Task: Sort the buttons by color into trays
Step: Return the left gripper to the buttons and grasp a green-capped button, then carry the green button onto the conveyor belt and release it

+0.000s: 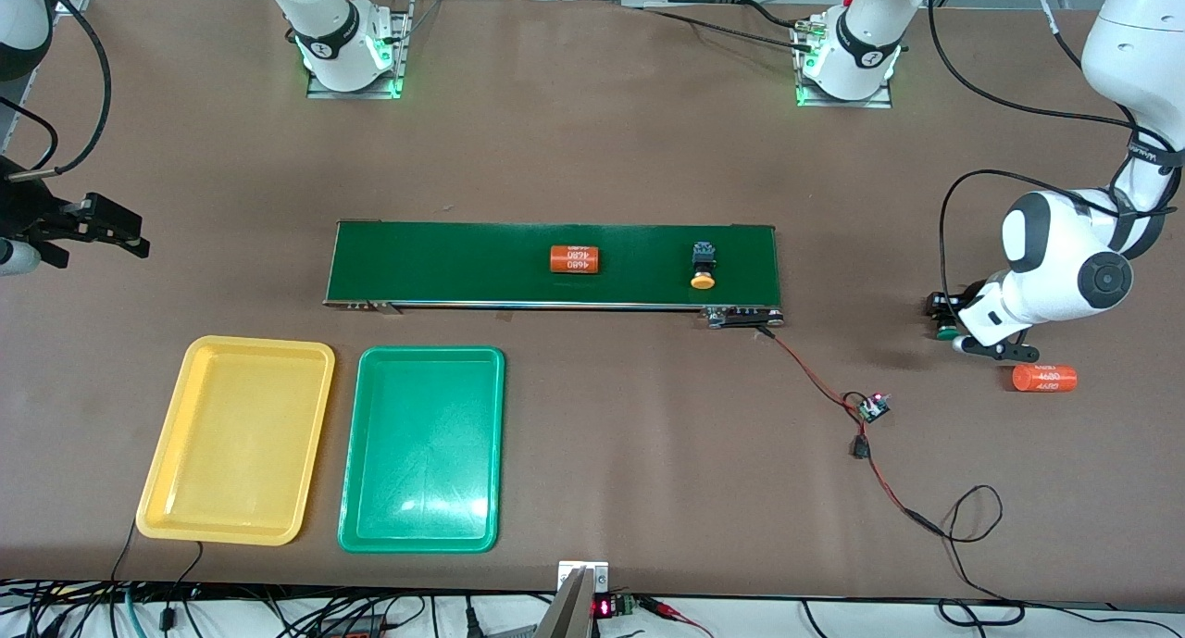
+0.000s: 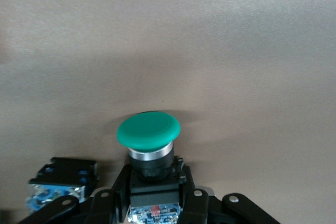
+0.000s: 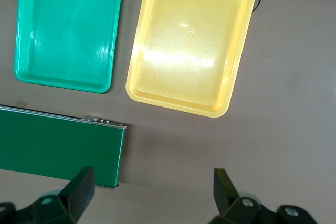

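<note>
My left gripper point(image 1: 946, 321) is down at the table toward the left arm's end and shut on a green button point(image 2: 148, 132). Its fingers point(image 2: 118, 188) clamp the button's black body, and the green cap point(image 1: 945, 333) sticks out past them. Beside it lies another black switch body point(image 2: 63, 181) whose cap is hidden. A yellow button point(image 1: 704, 268) lies on the dark green belt point(image 1: 444, 258). The yellow tray point(image 1: 239, 439) and the green tray point(image 1: 423, 448) sit side by side, nearer the camera than the belt, with nothing in them. My right gripper point(image 1: 116, 229) hangs open and holds nothing; in its wrist view point(image 3: 153, 188) it is over bare table by the belt's end.
One orange cylinder marked 4680 point(image 1: 575, 259) lies on the belt. A second orange cylinder point(image 1: 1043, 378) lies on the table close to my left gripper. Red and black wires with a small circuit board point(image 1: 873, 406) trail from the belt's end toward the table's front edge.
</note>
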`<state>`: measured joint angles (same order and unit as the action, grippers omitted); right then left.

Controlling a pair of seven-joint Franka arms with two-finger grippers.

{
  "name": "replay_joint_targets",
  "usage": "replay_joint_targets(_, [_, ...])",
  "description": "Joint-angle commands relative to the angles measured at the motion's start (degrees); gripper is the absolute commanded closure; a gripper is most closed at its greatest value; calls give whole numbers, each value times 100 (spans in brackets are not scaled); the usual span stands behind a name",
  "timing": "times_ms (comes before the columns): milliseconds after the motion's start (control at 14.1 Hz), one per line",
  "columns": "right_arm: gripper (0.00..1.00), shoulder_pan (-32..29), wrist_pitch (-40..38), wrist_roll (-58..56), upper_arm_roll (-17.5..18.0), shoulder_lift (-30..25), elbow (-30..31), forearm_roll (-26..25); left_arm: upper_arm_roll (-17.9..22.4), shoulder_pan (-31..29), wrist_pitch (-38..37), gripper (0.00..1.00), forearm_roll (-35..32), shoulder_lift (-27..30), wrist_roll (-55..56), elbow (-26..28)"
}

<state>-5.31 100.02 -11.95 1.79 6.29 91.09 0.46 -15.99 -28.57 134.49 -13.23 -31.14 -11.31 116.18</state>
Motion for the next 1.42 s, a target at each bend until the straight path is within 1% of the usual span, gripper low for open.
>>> replay_joint_targets(0, [0,-5,-79,0,14,-5,-30,24,-54,35,-115,100,-127,221,-47,37])
replay_joint_targets(142, [0,-5,-106,0,23,-5,-30,24,-124,246,-684,100,-84,616,32,-25])
replay_joint_targets(354, [0,4,-106,26,23,21,-21,33,-221,807,-1327,100,-4,1178,312,-113])
replay_joint_targets(425, [0,4,-106,27,23,21,-21,42,-273,1088,-1459,100,187,1276,462,-104])
replay_joint_targets(495, [0,4,-106,18,23,21,-21,42,-274,1247,-1574,100,433,1346,576,-87])
replay_joint_targets(566, [0,13,-106,18,32,21,-21,42,-274,1432,-1609,100,670,1391,690,-78])
replay_joint_targets(637, [0,39,-106,18,32,21,-21,42,-274,1564,-1619,100,768,1434,753,-69])
replay_joint_targets(849, [0,39,-106,9,32,21,-21,42,-274,1662,-1619,100,831,1435,841,-60])
replay_joint_targets(991, [0,48,-106,0,32,21,-30,42,-282,1714,-1671,100,1189,1418,841,-60])
replay_joint_targets(1132, [0,39,-114,9,23,21,-21,42,-274,1995,-1663,100,1568,1400,937,-86])
replay_joint_targets(1274, [0,39,-106,0,23,21,-21,42,-274,2267,-1636,100,1639,1391,1314,-122])
replay_joint_targets(1344, [0,39,-106,0,23,21,-21,33,-274,2303,-1627,100,1640,1382,1446,-122])
